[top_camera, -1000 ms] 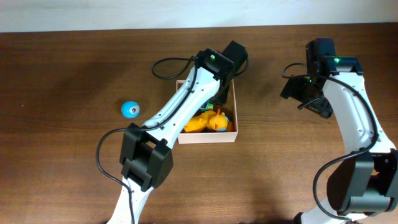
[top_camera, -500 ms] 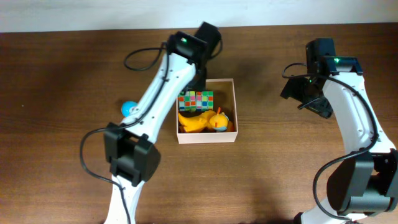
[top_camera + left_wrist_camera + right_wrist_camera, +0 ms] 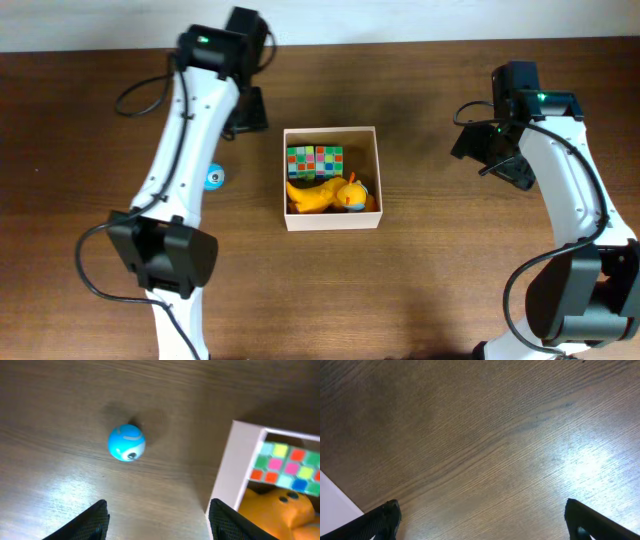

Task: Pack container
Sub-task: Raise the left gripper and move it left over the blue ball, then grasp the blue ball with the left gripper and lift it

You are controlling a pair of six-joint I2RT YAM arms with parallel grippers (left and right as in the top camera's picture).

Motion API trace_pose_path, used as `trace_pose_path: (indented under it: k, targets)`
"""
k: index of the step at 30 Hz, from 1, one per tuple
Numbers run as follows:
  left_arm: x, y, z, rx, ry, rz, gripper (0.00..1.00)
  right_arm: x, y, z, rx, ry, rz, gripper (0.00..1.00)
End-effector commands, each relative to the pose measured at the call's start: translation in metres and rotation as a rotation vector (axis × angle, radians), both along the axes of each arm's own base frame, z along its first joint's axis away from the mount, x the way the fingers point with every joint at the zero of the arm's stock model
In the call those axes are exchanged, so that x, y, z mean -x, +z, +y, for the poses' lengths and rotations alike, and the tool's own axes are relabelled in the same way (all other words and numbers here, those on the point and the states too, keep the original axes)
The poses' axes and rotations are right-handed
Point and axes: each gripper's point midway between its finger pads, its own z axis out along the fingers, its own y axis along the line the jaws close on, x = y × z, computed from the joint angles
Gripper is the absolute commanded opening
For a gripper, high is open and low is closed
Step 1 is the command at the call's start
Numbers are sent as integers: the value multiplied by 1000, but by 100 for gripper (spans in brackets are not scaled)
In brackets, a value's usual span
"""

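Observation:
The container (image 3: 285, 182) is a square white-walled box at the table's middle; its left wall (image 3: 232, 470) shows in the left wrist view. Inside lie a multicoloured cube (image 3: 315, 161) (image 3: 287, 462) and a yellow duck toy (image 3: 330, 194) (image 3: 272, 512). A small blue ball (image 3: 213, 177) (image 3: 127, 443) rests on the table left of the box. My left gripper (image 3: 248, 112) (image 3: 159, 510) hangs open and empty over bare wood between ball and box. My right gripper (image 3: 492, 158) (image 3: 482, 510) stands wide open and empty over the table, right of the box.
The dark wooden table (image 3: 100, 250) spreads around the box. The left arm's black cable (image 3: 140, 95) loops near the back left. A pale wall edge runs along the table's far side.
My left arm has swung left from above the container to the space beside it, uncovering the cube inside. Its jaws stand a little wider. The right arm has not moved.

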Motion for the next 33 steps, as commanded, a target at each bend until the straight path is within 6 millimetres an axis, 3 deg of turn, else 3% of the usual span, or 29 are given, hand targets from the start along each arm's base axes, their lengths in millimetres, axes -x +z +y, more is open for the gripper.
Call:
trace_pose_path:
  k: [1,8,12,14,24,33]
  targets:
    - [-4,7,7,71,18,-18,66,0,3,-2,3,-6,-9,99]
    - [-15,-16,21,130,21,-2,67,0,3,-2,3,-6,-9,99]
    - [-19,-40,31,126,1,21,81,0,3,-2,3,-6,-9,99]
    - [-18,-51,34,129,-3,38,83,0,3,-2,3,-6,-9,99]
    - [-13,-108,50,135,19,88,83,0,3,-2,3,-6,-9,99]
    - [-11,-134,57,97,24,87,87,0,3,-2,3,-6,-9,99]
